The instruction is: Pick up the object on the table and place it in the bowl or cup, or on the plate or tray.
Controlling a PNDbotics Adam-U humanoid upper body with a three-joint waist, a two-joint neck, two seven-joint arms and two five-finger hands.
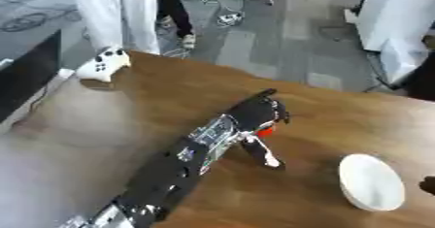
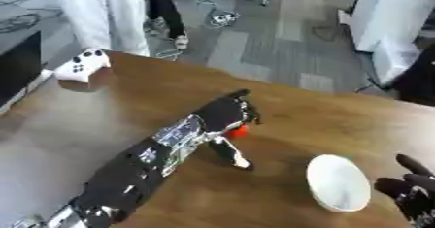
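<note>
Left hand [image 2: 227, 115] poised open over a small red object [image 2: 239, 131] on the bench [image 2: 340, 120], ready to secure it for transfer to the white bowl [image 2: 337, 183]; right hand [image 2: 414, 189] idles spread.

Even, bright overhead light. Whole pic soft w/ motion blur, esp. left arm [image 1: 183, 161]. Pale glare washes table [image 1: 59, 139] near its left edge. Faint shadow under white bowl [image 2: 338, 182].

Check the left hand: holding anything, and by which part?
The left hand covers a small red-orange object on the wooden table; it is not gripped yet.
</note>
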